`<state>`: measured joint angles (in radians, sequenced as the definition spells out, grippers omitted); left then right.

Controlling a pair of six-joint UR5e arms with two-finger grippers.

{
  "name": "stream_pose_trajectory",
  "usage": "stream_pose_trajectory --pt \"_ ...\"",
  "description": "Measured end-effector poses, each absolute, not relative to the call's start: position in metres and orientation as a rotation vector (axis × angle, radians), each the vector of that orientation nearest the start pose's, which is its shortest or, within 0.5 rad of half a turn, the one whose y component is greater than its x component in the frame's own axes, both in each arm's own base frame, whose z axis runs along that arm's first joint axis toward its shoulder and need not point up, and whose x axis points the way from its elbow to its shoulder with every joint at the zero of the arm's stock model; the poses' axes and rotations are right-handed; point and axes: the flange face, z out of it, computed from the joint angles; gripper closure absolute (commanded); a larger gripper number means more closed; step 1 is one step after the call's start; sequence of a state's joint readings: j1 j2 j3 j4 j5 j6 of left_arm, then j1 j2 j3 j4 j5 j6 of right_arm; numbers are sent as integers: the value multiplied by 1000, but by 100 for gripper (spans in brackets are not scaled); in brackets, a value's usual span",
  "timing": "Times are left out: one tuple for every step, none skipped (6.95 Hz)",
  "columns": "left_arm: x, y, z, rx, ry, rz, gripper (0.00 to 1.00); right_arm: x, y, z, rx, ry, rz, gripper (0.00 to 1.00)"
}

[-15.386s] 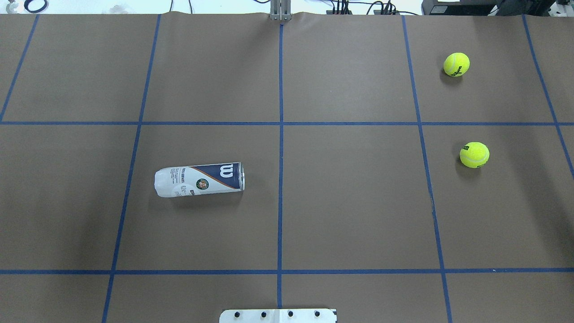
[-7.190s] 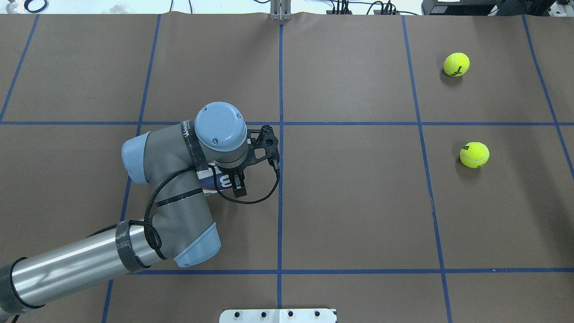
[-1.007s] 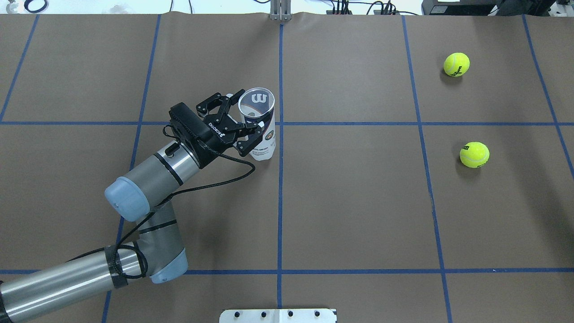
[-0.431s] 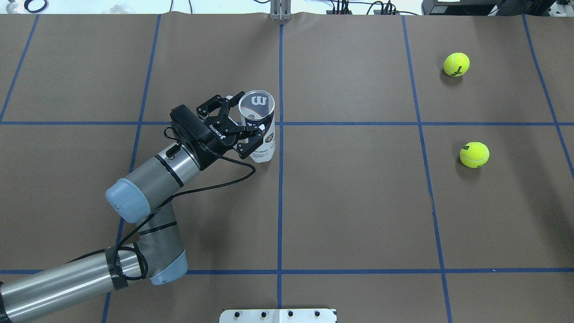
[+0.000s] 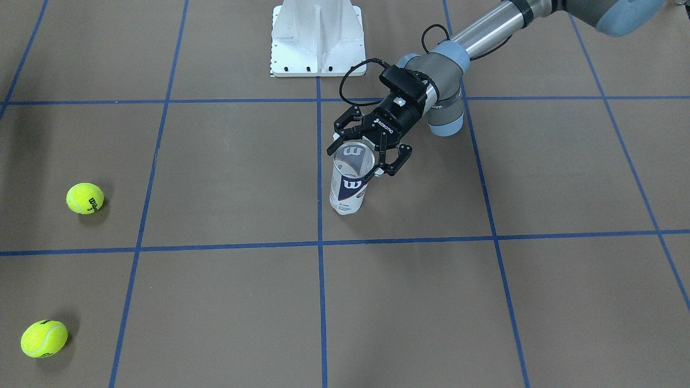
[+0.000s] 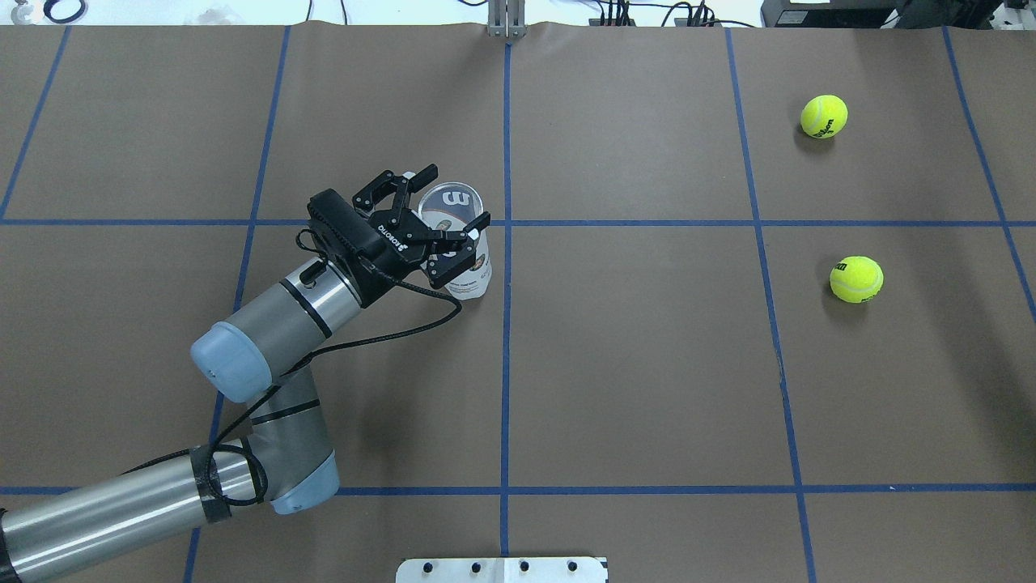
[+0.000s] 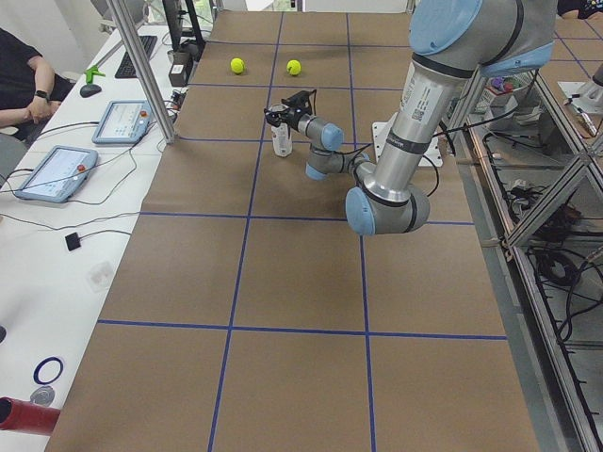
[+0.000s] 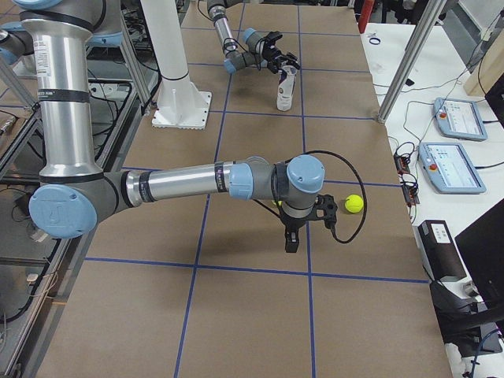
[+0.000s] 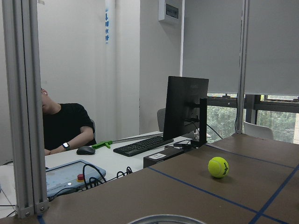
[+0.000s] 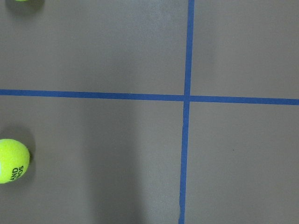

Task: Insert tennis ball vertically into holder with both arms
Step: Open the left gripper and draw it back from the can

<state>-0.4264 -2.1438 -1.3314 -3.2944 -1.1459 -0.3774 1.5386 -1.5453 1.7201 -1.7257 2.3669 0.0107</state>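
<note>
The upright can [image 6: 479,275], mouth up, sat between the left tool's [image 6: 456,196] wide fingers. The ball [image 6: 856,279] lay at the overhead frame's right, near the right tool [image 8: 290,239], which was wide open.

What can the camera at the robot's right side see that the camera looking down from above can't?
Only the exterior right view shows the right arm, its hand hanging over the table near a tennis ball, and the tablets on a side desk. Only the overhead view shows the other tennis ball out in the open, and it looks down into the open top of the holder. Both show the holder standing upright with the left hand at its top.
</note>
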Motion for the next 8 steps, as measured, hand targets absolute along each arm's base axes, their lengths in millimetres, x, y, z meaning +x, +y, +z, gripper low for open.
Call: stream_pose_trajectory --pt "505 -421 259 1625 1191 48 2 46 -500 587 2 -796 -28 1" --pt "502 -419 253 1632 1201 42 2 46 -500 587 2 -796 -28 1" --pt "492 -417 240 1651 1222 28 2 46 -500 586 4 -796 -29 1" --pt "476 -413 225 1675 1246 10 2 46 -500 584 7 -797 -30 1" --pt "458 -409 213 1686 1253 2 2 46 -500 581 12 -798 -32 1" --pt "441 -409 203 1677 1229 7 2 46 -500 576 22 -799 -36 1" --pt "424 -414 196 1653 1185 9 2 46 -500 567 40 -796 -43 1" --pt "410 -424 201 1627 1150 -4 2 46 -504 554 66 -794 -55 1"
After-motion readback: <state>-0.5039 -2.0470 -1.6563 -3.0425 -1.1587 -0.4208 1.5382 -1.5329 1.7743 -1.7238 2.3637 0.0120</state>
